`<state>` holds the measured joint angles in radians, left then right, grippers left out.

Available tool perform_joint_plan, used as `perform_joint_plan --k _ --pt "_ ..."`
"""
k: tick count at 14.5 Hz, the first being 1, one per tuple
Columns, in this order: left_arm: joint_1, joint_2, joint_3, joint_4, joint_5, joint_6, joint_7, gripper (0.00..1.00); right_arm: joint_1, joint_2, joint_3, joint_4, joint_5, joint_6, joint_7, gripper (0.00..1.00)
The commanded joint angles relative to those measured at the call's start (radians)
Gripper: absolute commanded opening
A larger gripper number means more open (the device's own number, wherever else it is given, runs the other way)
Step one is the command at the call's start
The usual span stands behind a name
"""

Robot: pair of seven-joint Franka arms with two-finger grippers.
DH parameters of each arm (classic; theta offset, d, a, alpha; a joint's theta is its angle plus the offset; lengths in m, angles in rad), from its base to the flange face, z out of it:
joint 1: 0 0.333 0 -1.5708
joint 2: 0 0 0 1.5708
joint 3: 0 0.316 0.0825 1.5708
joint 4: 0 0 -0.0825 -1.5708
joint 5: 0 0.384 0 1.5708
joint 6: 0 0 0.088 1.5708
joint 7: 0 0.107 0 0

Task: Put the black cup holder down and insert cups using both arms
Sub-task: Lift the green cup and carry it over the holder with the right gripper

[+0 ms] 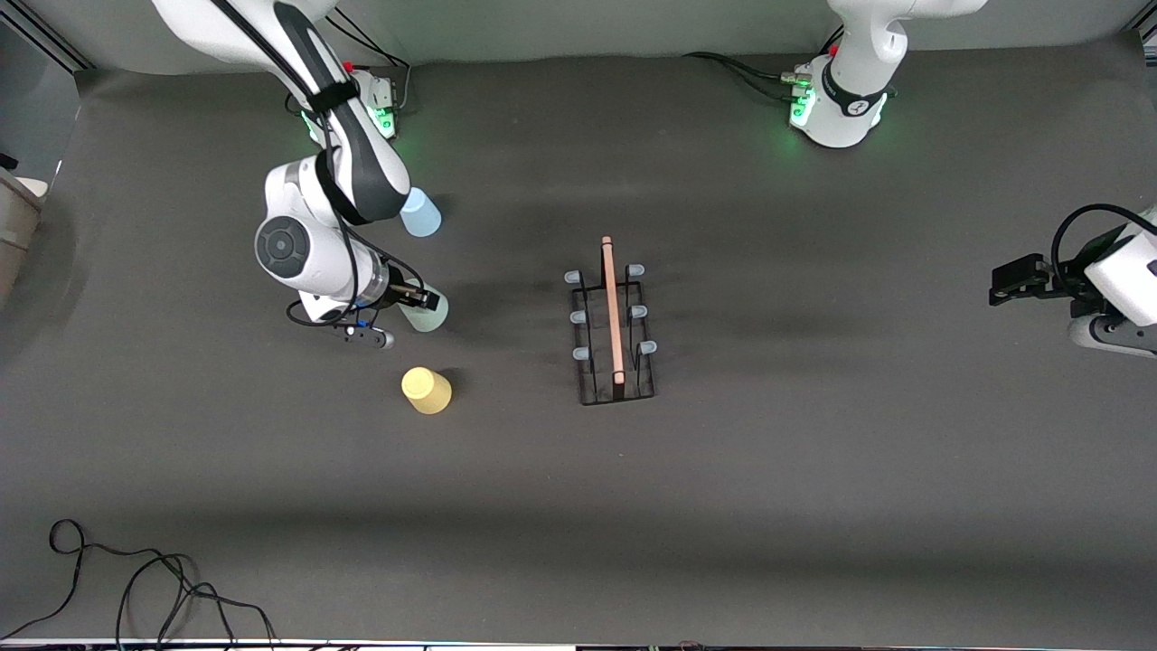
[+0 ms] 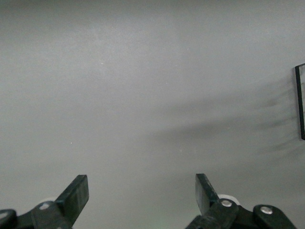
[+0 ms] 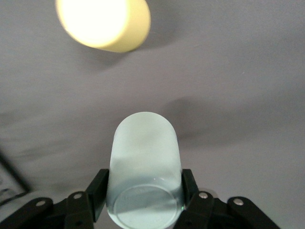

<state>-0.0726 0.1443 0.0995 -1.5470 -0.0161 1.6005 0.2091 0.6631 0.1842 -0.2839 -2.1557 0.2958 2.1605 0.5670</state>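
- Light over my table (image 1: 578, 506) is even and soft, with faint shadow bands.
- The yellow cup (image 3: 102, 24) glares, nearly washed out and blurred.
- My left fingers (image 2: 76, 195) sit dim and soft-edged.

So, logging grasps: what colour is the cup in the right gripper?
Pale grey-green plastic cup; clearest in the right wrist view.

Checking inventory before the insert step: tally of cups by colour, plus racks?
Yellow cup: 1
Grey-green cup, in the right gripper: 1
Blue cup: 1
Black rack: 1
Total: 4
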Motion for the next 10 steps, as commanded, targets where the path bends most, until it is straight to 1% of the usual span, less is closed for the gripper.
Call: perform_joint_plan --k 1,2,5,8,10 --pt "0.008 0.018 0.006 0.028 -0.03 -0.008 0.012 1.0 0.05 0.004 0.0 0.141 0.022 -0.118 0.132 0.06" --pt "0.013 0.018 0.006 0.03 -0.036 -0.008 0.013 1.0 0.058 0.006 0.002 0.178 0.022 -0.143 0.183 0.06" --pt "0.014 0.02 0.009 0.034 -0.047 -0.008 0.016 1.0 0.15 0.018 0.002 0.269 0.028 -0.156 0.354 0.06" --pt "0.019 0.023 0.009 0.034 -0.056 -0.01 0.018 1.0 0.229 0.079 0.002 0.361 0.028 -0.153 0.47 0.06" --pt "0.019 0.023 0.009 0.034 -0.054 -0.011 0.018 1.0 0.277 0.107 0.002 0.392 0.029 -0.139 0.522 0.06"
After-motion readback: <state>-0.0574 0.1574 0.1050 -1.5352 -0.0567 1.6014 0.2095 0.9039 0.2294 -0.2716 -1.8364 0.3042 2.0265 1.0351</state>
